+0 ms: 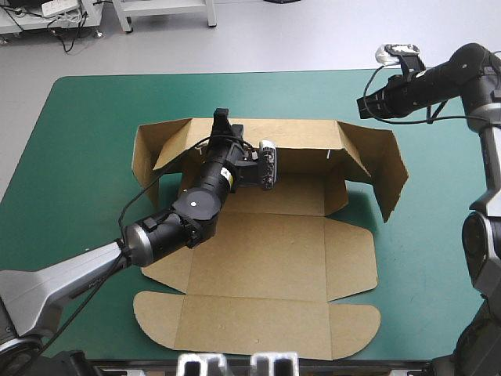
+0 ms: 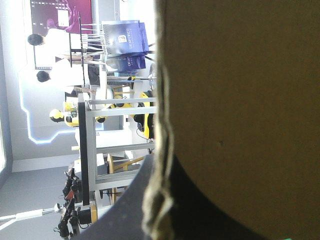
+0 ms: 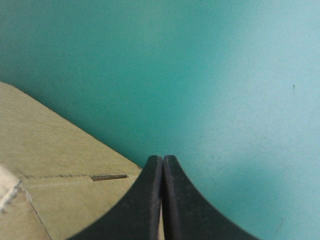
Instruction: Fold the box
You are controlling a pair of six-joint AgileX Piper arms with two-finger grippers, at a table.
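1. High view: the box [image 1: 258, 258] sits mid-table on the teal-green cover [image 1: 70, 172]. Its far wall and side flaps are raised; the near panels and lid lie flat. Your left gripper [image 1: 222, 124] is at the far wall's top edge, and your right gripper [image 1: 366, 106] hangs well apart, near the far right.
2. Left wrist view: brown board fills the right half, its edge running down beside one black finger [image 2: 122, 212]. Read as pinched on the wall.
3. Right wrist view: the fingers meet in a pointed arch, empty, over the cover beside a flap. Judgement: under half done; side walls untucked.
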